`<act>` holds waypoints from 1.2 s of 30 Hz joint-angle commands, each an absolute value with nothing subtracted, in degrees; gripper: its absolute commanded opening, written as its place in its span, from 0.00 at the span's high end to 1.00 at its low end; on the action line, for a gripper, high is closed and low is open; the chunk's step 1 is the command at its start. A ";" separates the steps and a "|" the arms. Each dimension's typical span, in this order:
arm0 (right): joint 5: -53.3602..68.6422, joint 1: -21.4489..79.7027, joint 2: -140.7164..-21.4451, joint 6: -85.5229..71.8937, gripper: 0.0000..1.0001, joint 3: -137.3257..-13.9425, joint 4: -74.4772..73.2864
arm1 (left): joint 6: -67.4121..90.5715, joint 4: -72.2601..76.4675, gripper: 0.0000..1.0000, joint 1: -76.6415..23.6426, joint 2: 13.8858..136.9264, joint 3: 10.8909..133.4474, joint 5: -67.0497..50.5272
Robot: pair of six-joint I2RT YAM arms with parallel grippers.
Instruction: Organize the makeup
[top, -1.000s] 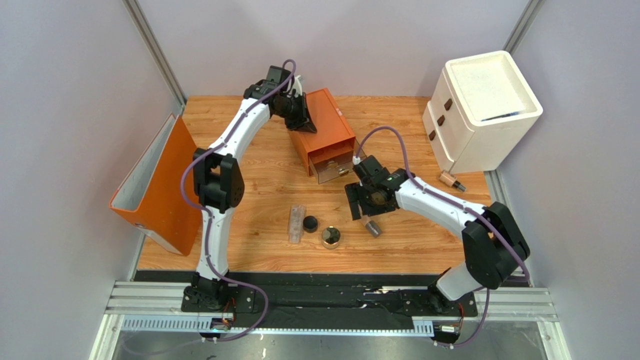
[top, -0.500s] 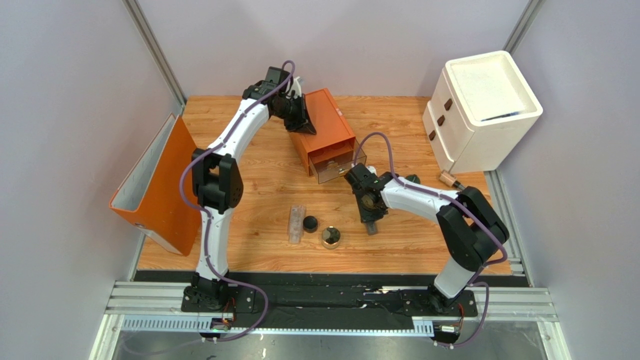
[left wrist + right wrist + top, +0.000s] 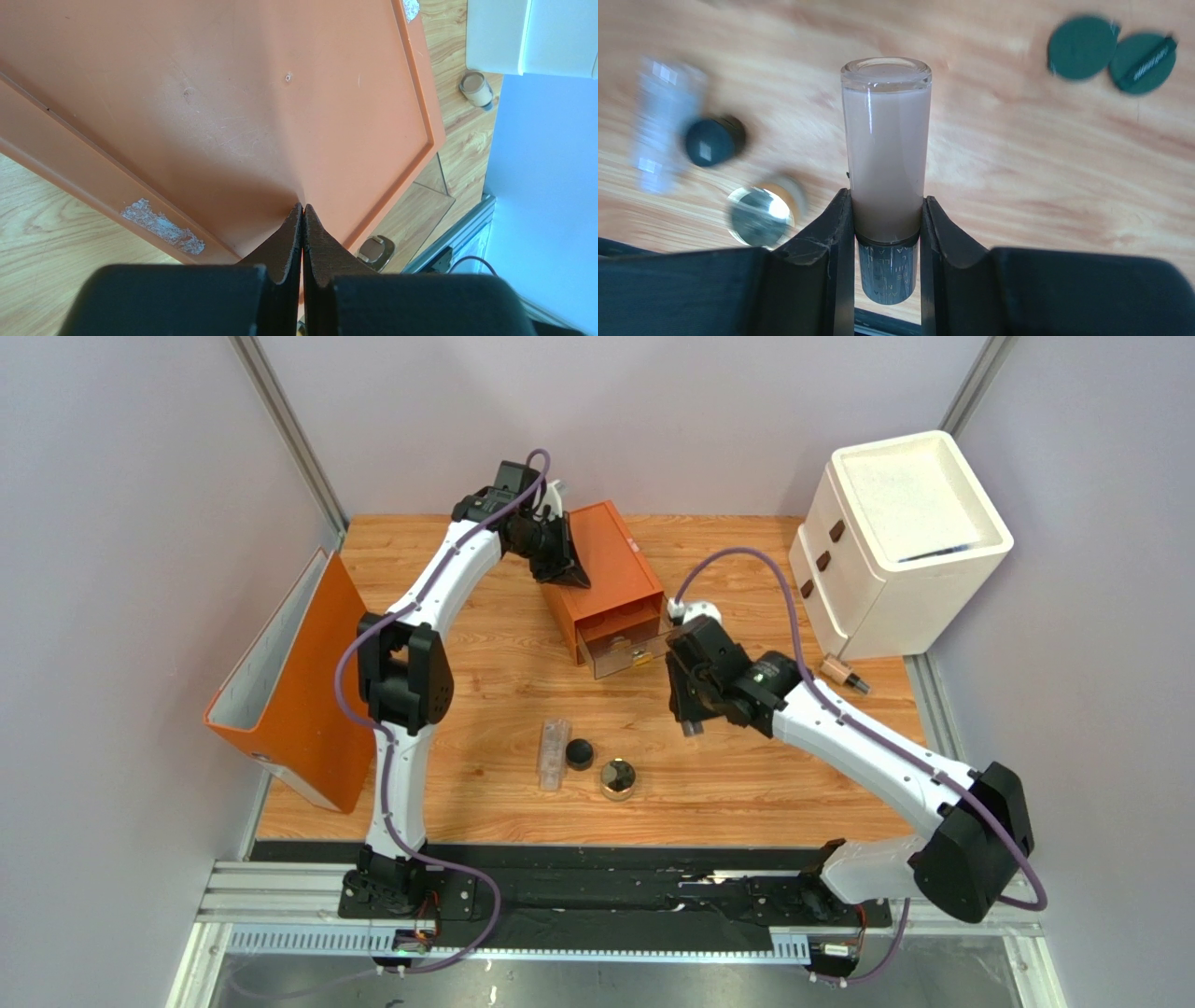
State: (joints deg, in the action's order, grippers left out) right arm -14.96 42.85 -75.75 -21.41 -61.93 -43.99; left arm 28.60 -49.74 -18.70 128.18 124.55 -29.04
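gripping the tan tube [image 3: 885,150] near its dark cap [image 3: 885,276] is the right gripper [image 3: 885,204].

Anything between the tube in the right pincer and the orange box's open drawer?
Nothing visible does. The right pincer holds the tan tube close beside the open drawer; the left pincer sits on the orange box.

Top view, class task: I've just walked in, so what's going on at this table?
The right gripper is shut on the tan tube, apparently lifted off the table, near the open drawer of the orange box. The left gripper is shut, its tips against the box's top. The clear tube, black pot and gold-rimmed jar lie nearer the arms. Two green discs lie apart from them.
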 commanded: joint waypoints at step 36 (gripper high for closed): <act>3.51 31.02 -103.71 -75.06 0.88 -87.45 -24.08 | 26.98 -55.72 1.00 -18.63 125.77 119.71 -16.35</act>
